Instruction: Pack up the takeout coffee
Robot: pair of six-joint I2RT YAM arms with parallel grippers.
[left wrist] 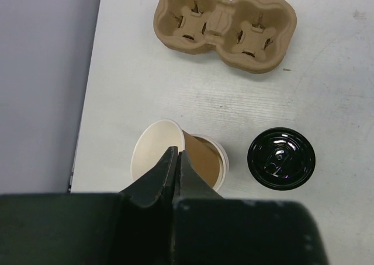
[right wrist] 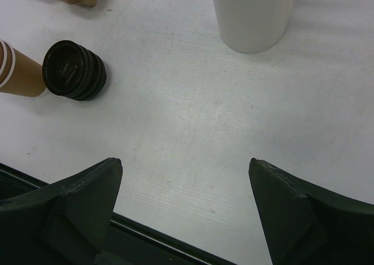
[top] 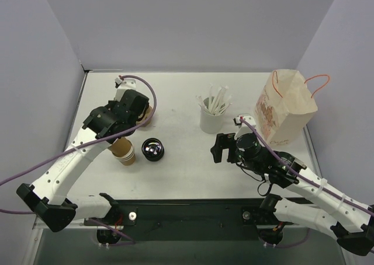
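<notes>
takeout coffee: no cup with its lid on shows in any view, so its place cannot be told
cups: nested brown paper cups (left wrist: 201,160), lidless, near the left side of the tabletop (right wrist: 193,101); the top cup's white inside shows
lids: stack of black lids stands loose just right of the cups, not touching them
carrier: cup carrier (left wrist: 225,21) beyond the cups, two wells, nothing in either
white cup (top: 211,124): mid-tabletop, holding stirrers (top: 218,100)
paper bag (top: 286,113): upright at far right, inside hidden
left end effector (left wrist: 177,154): pressed together, pinching the top cup by its rim, drawing it tilted out of the stack
right end effector (right wrist: 184,166): spread wide over bare tabletop, between lids and bag
axis: cannot tell for the coffee
</notes>
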